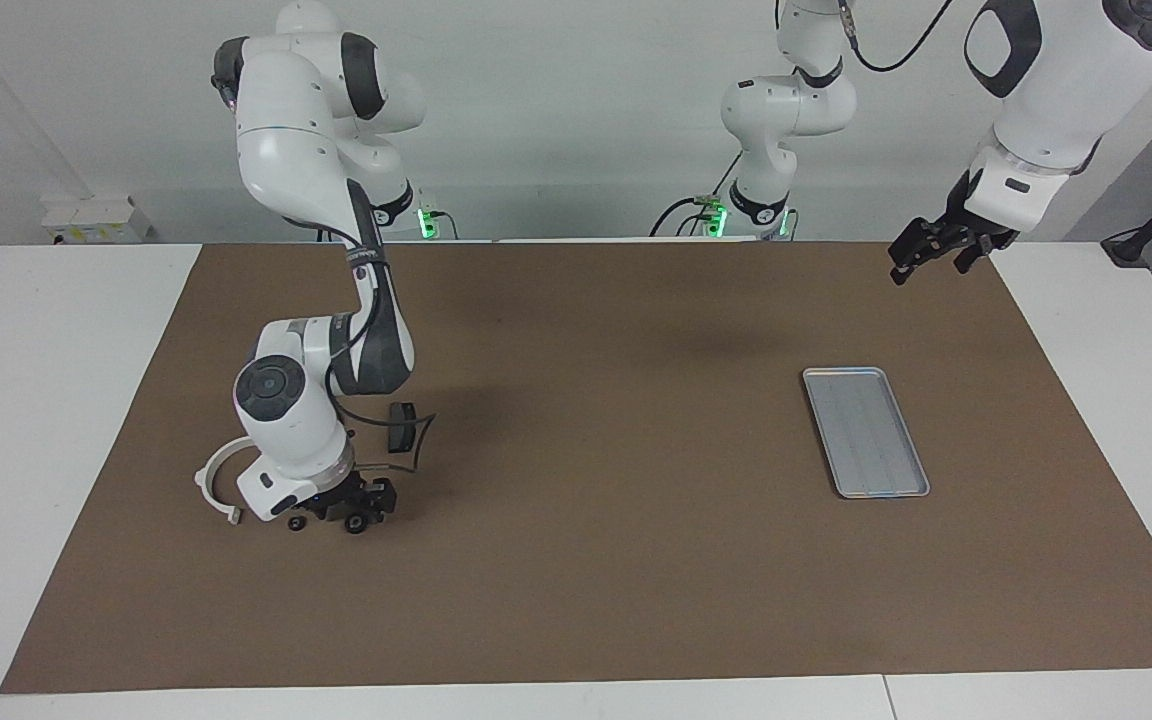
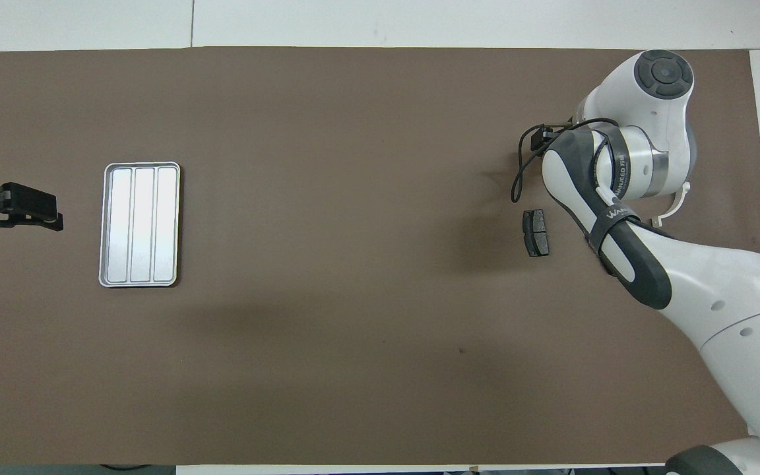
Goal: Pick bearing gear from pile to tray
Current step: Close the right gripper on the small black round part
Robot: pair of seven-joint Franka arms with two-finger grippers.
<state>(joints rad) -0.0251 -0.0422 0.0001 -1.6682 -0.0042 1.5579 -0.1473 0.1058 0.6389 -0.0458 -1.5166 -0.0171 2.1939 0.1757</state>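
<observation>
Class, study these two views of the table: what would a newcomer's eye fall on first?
The right end effector, bent low over a small black gear in the pile beside the white half-ring bracket. Then the silver tray toward the left arm's end, with the left end effector waiting in the air.

Right tool [image 1: 354, 512] low at mat, arm bent steeply down; left tool [image 1: 931, 250] raised, waiting, fingers apart.

White arms; dk-grey joints; blk cables

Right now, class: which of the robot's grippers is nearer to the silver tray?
Left. The left gripper hangs in the air by the tray's end of the table; the right gripper is down among the small parts at the right arm's end.
</observation>
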